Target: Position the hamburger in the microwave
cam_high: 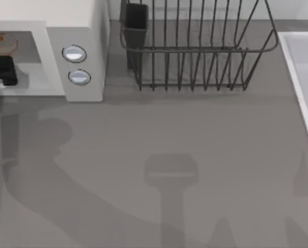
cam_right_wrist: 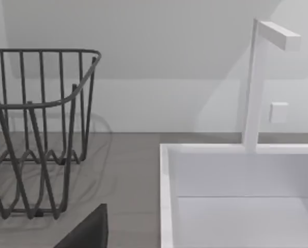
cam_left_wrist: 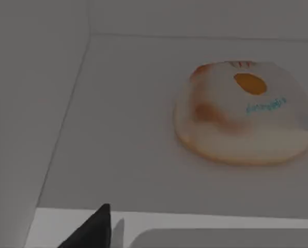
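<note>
Burger (cam_high: 1,43) sat on the microwave (cam_high: 81,31) cavity floor, far left. Left gripper (cam_high: 3,72) hung just near of it, apparently holding nothing (finger spread: cannot tell). Risk: a careless pull-back could clip the bun or cavity wall.

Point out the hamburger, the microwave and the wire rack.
hamburger (cam_left_wrist: 244,113): left wrist view, top of bun.
microwave (cam_high: 87,31): top view, side panel above the buttons.
wire rack (cam_high: 195,49): top view, front rim wire.

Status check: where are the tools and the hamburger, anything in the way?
Left tool at microwave cavity mouth, not holding. Hamburger resting on cavity floor, apart from tool. Right arm parked. Nothing in the way.
</note>
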Motion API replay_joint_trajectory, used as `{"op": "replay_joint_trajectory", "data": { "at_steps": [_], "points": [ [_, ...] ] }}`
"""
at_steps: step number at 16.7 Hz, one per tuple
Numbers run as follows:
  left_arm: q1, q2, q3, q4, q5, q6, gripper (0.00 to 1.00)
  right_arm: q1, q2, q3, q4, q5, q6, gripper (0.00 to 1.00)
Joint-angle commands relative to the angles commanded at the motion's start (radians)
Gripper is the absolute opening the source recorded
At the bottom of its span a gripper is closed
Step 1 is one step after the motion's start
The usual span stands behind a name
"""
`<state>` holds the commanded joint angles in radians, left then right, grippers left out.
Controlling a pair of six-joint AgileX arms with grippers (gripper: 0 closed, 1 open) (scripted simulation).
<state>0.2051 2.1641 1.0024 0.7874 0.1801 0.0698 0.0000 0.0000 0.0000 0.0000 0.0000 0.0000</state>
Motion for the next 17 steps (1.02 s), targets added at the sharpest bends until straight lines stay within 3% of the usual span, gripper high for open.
{"op": "replay_joint_trajectory", "data": {
  "at_steps": [8, 17],
  "points": [
    [0.078, -0.261, -0.534, 0.239, 0.079, 0.040, 1.00, 0.000, 0.000, 0.000, 0.000, 0.000, 0.000, 1.00],
    [0.084, -0.300, -0.583, 0.257, 0.089, 0.042, 1.00, 0.000, 0.000, 0.000, 0.000, 0.000, 0.000, 1.00]
  ]
}}
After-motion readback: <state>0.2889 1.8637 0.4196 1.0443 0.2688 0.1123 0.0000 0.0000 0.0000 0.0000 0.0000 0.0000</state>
